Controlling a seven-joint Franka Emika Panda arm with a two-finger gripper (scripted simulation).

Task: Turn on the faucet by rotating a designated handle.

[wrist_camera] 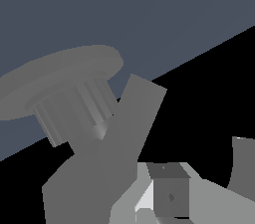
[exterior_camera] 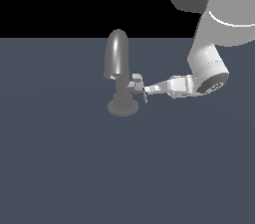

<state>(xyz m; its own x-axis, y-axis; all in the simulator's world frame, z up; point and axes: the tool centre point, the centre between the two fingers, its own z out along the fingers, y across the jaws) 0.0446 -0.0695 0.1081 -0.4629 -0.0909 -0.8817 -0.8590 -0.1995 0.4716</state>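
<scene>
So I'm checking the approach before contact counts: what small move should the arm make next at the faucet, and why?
Probably a short sideways push on the handle to start it turning about the stem. The gripper reaches in level from the exterior view's right, its tips right at the small lever beside the faucet. Actual contact can't be told, and the wrist view shows the ribbed stem and lever very close.
</scene>
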